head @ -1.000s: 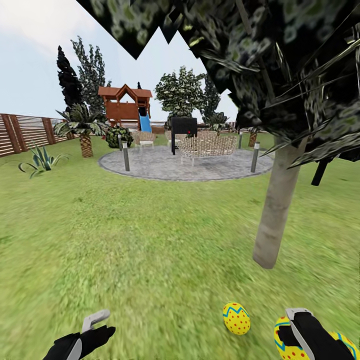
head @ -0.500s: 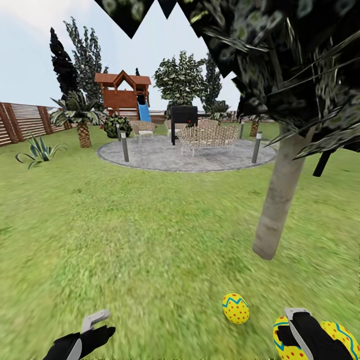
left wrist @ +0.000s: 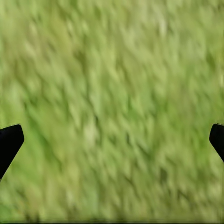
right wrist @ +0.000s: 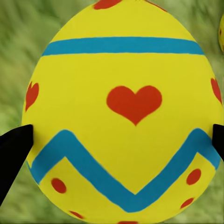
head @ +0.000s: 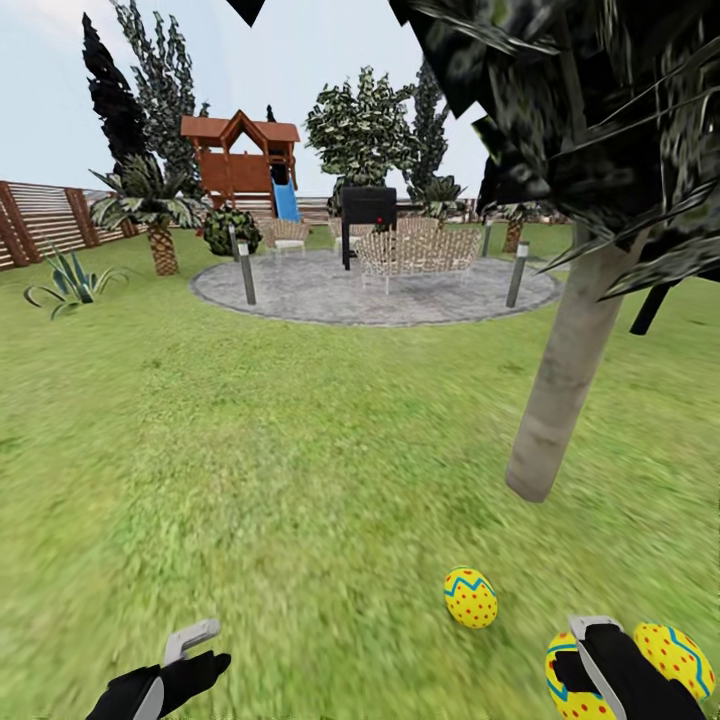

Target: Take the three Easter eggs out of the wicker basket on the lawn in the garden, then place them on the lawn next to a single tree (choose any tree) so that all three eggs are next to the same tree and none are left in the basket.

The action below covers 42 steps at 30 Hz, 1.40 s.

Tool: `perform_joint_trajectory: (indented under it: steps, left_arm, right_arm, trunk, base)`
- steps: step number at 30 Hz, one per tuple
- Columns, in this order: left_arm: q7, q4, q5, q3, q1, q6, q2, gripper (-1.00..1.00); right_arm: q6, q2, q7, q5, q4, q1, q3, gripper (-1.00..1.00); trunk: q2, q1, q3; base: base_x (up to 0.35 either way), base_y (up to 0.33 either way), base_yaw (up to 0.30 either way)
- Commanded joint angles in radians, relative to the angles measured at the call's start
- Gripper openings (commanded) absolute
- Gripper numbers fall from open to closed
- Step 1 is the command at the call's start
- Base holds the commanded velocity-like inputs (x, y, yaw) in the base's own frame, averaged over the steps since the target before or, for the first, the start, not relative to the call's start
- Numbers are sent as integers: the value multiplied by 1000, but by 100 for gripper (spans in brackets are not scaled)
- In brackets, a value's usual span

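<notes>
**Three eggs by one trunk, last one not yet set down**

Three Easter eggs showed at the lower right of the head view: one egg on the grass (head: 470, 597) below the tree (head: 562, 385), a second egg (head: 676, 655) beside the right arm, and a third egg (head: 568, 682) held in the right claw (head: 597, 668). In the right wrist view that held egg (right wrist: 123, 109) sat squarely between the two black fingertips (right wrist: 14, 149), which touched its sides, so the claw was closed onto it to about the egg's width.

Compared with a second earlier, the whole head view had slid downward and the trunk sat higher in the frame (a camera shift, not a move of the eggs); the second egg now showed apart from the held one, which suggested it lay free on the lawn (head: 250, 480).

At the lower left, the left claw (head: 190, 650) was spread wide with nothing in it, its wrist view showing grass (left wrist: 112, 112) between its tips.

By my judgement only the release of the held egg near the trunk remained. No basket appeared in these frames.
</notes>
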Motion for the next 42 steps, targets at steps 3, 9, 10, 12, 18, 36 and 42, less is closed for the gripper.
perform_joint_trajectory:
  steps: [3,9,10,12,18,36,42]
  left_arm:
    - [-3,-1,5,4,0,7,0,100]
    - [-3,-1,5,4,0,7,0,100]
    - [-3,-1,5,4,0,7,0,100]
    - [-3,-1,5,4,0,7,0,100]
    - [-3,-1,5,2,0,7,-1,100]
    - [-3,0,3,1,0,5,-2,100]
    - [-3,0,3,1,0,5,-2,100]
  right_arm:
    - [5,0,-2,0,-2,-1,-1,-100]
    - [4,0,-2,0,-2,0,0,-100]
    - [4,0,-2,0,-1,0,0,-100]
    - [4,0,-2,0,-1,-1,-1,-100]
    - [4,2,-2,1,-1,0,0,-100]
    - [4,2,-2,2,-2,0,0,-100]
    - [4,2,-3,3,-1,0,2,-100]
  trunk:
    - [-1,1,-13]
    - [-3,4,-36]
    - [-3,4,-40]
    - [-3,5,-48]
    - [-5,8,-71]
    - [-7,13,-117]
    - [-9,16,-140]
  base:
    - [0,0,0]
    - [0,0,0]
    - [0,0,0]
    - [0,0,0]
    - [0,0,0]
    - [0,0,0]
    - [0,0,0]
